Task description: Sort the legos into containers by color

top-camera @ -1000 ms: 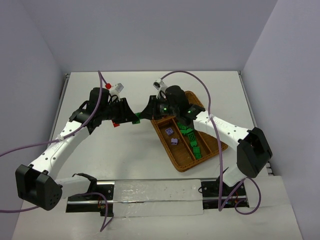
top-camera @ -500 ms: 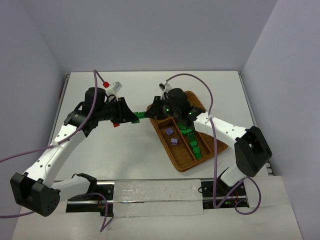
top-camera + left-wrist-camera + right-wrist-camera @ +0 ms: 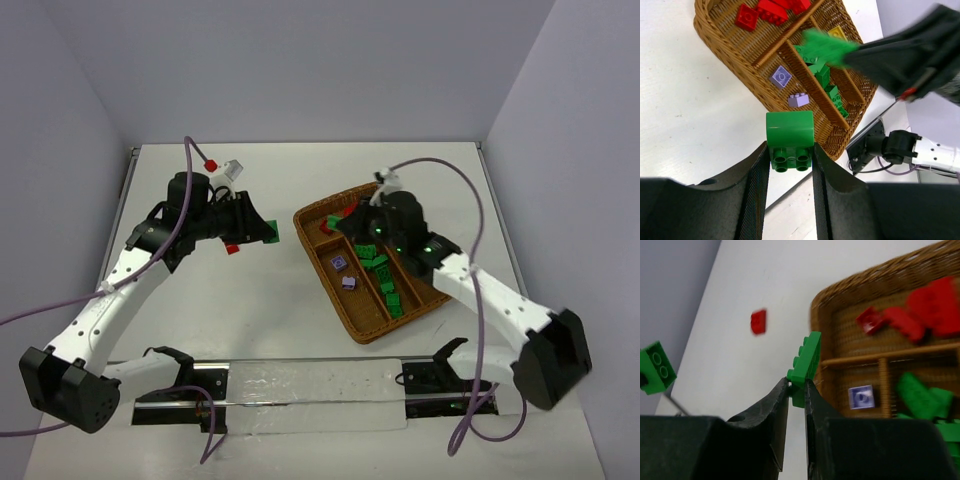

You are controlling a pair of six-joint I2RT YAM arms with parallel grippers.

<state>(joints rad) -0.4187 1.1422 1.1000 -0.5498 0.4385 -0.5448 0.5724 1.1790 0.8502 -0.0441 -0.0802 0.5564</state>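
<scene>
The chunky green brick (image 3: pixel 789 136) is in the air over the table (image 3: pixel 260 300), beside the wicker tray (image 3: pixel 727 65) and not yet above it. The left gripper (image 3: pixel 789 150) pinches it by 2 opposite sides, with the studded top turned toward the wrist camera. We judge that this side grip is chosen so the brick can drop freely once the fingers part.

The thin green brick (image 3: pixel 807 360) stands on its edge between the fingers of the right gripper (image 3: pixel 796 385), which squeeze its flat faces. In the top view this gripper hangs over the tray, so we think this brick is on its way to the slot of the green bricks (image 3: pixel 822 77).

The tray's own order explains the carrying:
- The red bricks (image 3: pixel 771 11) lie in the crosswise section.
- The pale purple bricks (image 3: pixel 781 76) lie in the slot next to the green one.
- A yellow brick (image 3: pixel 837 32) lies in the slot on the other side.

1 loose red brick (image 3: pixel 758 321) lies on the table near the left gripper, well apart from the tray, so it is not sorted yet.

We find no brand, label or writing that we can read.
</scene>
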